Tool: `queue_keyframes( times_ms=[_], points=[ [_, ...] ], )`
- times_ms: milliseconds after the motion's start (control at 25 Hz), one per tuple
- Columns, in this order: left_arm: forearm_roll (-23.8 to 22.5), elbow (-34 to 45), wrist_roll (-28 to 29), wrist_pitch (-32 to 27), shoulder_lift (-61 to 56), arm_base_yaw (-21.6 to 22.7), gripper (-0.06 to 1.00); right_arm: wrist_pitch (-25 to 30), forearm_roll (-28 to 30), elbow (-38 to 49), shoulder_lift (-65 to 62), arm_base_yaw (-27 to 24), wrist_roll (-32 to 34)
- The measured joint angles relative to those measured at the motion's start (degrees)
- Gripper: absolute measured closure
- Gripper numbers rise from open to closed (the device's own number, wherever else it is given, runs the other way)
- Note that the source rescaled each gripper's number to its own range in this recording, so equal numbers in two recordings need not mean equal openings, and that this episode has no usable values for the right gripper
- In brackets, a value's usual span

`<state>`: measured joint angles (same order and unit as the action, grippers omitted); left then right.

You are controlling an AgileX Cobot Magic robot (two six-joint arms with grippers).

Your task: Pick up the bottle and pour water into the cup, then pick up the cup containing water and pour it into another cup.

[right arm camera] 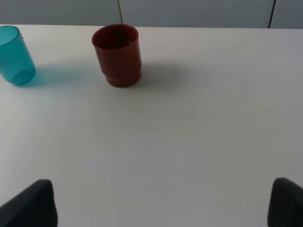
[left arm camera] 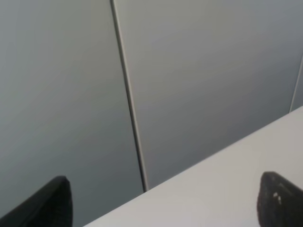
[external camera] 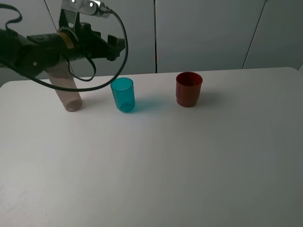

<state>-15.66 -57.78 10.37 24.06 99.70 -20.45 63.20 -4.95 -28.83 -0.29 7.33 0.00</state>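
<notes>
Exterior high, table: a white tabletop (external camera: 189, 165) is seen before grey wall panels (external camera: 208, 33).
Exterior high, bottle: the tall clear greyish plastic bottle (external camera: 66, 90) is stood upright near the table's far left edge, its upper part hidden behind the left arm.
Exterior high, cups: the translucent teal-blue plastic tumbler (external camera: 123, 94) is placed upright just right of the bottle, apart from it; the opaque red plastic cup with a stepped base (external camera: 189, 89) is set further right, well apart.
Exterior high, left gripper (external camera: 116, 47): it is held above the table, over the bottle and tumbler; nothing is seen between its fingers.
Left wrist, pincer (left arm camera: 165, 201): the two dark fingertips (left arm camera: 279, 201) are spread wide apart, with only wall and table edge between them.
Right wrist, pincer (right arm camera: 161, 203): the fingertips (right arm camera: 33, 203) are held wide apart above bare table, nothing gripped.
Right wrist, cups: the red cup (right arm camera: 117, 55) and the teal tumbler (right arm camera: 16, 56) are both seen upright ahead.
</notes>
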Motion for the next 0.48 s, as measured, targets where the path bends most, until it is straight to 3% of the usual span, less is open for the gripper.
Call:
queue_keyframes(
  times_ms=[240,480],
  points=[
    [9.23,0.0,-0.24,-22.78,-16.88,0.81,-0.05,0.0,0.0,0.0,0.0,0.0,0.0],
    [13.07,0.0,-2.18,-44.31,-33.55,8.33,-0.05,0.0,0.1,0.0,0.0,0.0,0.0]
  ],
)
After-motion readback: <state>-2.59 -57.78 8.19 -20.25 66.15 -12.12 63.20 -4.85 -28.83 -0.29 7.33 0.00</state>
